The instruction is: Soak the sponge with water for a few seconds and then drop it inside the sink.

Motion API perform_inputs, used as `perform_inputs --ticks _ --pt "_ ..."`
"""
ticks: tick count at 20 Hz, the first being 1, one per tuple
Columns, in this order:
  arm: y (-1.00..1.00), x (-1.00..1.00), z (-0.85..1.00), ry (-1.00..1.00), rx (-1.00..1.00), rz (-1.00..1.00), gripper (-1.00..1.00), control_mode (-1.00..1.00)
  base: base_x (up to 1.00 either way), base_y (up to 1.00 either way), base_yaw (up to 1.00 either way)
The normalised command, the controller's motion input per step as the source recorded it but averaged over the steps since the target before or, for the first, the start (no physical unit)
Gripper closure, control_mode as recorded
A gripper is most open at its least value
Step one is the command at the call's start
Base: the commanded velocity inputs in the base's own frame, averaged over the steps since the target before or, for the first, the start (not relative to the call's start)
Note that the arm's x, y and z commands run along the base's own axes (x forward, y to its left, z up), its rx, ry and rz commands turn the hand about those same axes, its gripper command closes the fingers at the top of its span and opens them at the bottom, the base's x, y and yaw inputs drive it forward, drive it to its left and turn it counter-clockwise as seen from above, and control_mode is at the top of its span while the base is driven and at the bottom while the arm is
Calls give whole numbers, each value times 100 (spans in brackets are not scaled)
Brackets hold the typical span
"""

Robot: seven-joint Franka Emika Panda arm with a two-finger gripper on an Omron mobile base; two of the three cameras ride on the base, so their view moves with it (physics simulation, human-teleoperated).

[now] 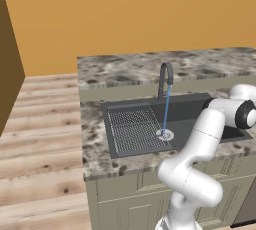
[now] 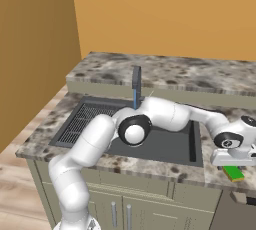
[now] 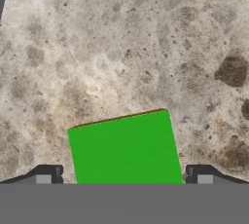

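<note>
A: What surfaces are there?

B: A speckled brown-grey granite counter (image 2: 150,71) with pale panelled cabinet fronts (image 1: 130,194) below. Set into it is a wide dark-grey rectangular sink (image 1: 192,109) with a ribbed grid drainboard (image 1: 132,130) on its left and a round pale drain (image 1: 164,135).

A: Is water running?

B: Yes, a thin straight light-blue stream of water (image 1: 166,109) falls from the dark arched faucet (image 1: 165,76) onto the drain.

A: And the sponge?

B: A flat rectangular sponge, green on top with a yellow edge (image 2: 233,173), lies on the counter right of the sink, near the front edge.

A: The claw?

B: The gripper (image 3: 124,177) hangs directly over the sponge with its fingers (image 3: 48,175) spread wide, one at each side of the green face (image 3: 125,149). It holds nothing; whether the tips touch the sponge I cannot tell.
</note>
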Motion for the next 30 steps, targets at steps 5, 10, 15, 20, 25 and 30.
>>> perform_inputs --ticks 5,10,15,20,25,30 --pt "0 0 -22 0 0 0 -100 -100 0 0 0" --pt "0 0 -20 0 0 0 -100 -100 0 0 0" --pt "0 0 0 0 0 0 -100 -100 0 0 0" --pt "0 0 0 0 0 0 100 -100 0 0 0" --pt "0 0 0 0 0 0 100 -100 0 0 0" --pt "0 0 0 0 0 0 100 -100 0 0 0"
